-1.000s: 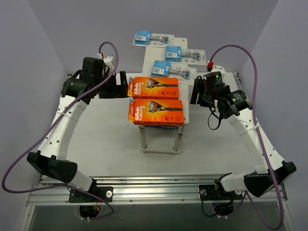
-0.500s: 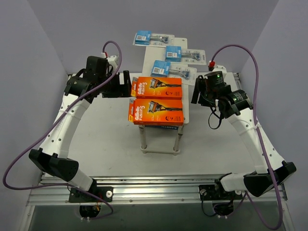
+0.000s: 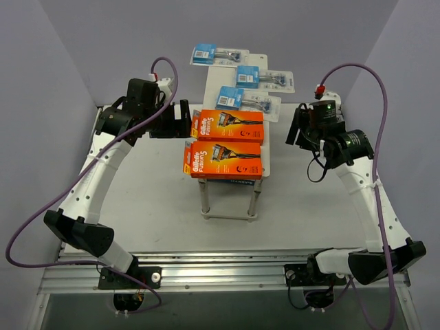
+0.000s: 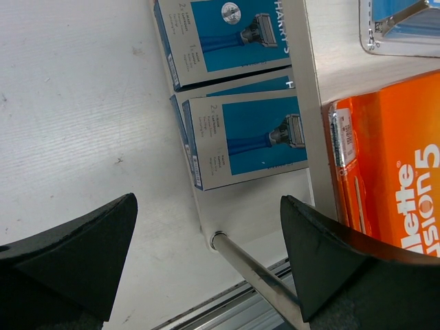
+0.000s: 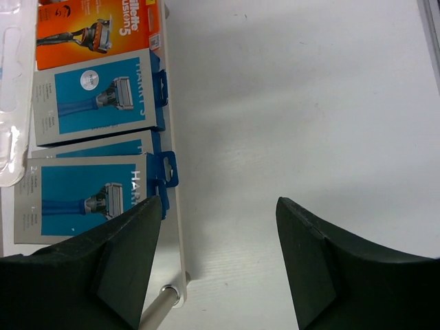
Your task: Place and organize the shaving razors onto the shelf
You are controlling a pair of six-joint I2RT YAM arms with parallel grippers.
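The shelf [image 3: 212, 86] stands mid-table. Its top holds three clear blister packs with blue cards [image 3: 247, 101] at the far end and two orange razor boxes, one behind [image 3: 227, 126] and one in front [image 3: 222, 159]. Blue-and-white boxes [image 4: 244, 134] lie on the lower tier and also show in the right wrist view [image 5: 96, 96]. My left gripper [image 3: 184, 118] is open at the left end of the back orange box [image 4: 392, 165] and holds nothing. My right gripper [image 3: 294, 127] is open and empty, off the shelf's right side.
A thin metal shelf leg [image 4: 254, 275] runs between my left fingers in the wrist view; another leg [image 5: 161, 302] shows by my right gripper. Grey walls close in left, right and behind. A metal rail [image 3: 220, 271] runs along the near edge.
My left gripper moved right, and the back orange box shifted a little right with it. My right gripper drew back to the right, away from the shelf.
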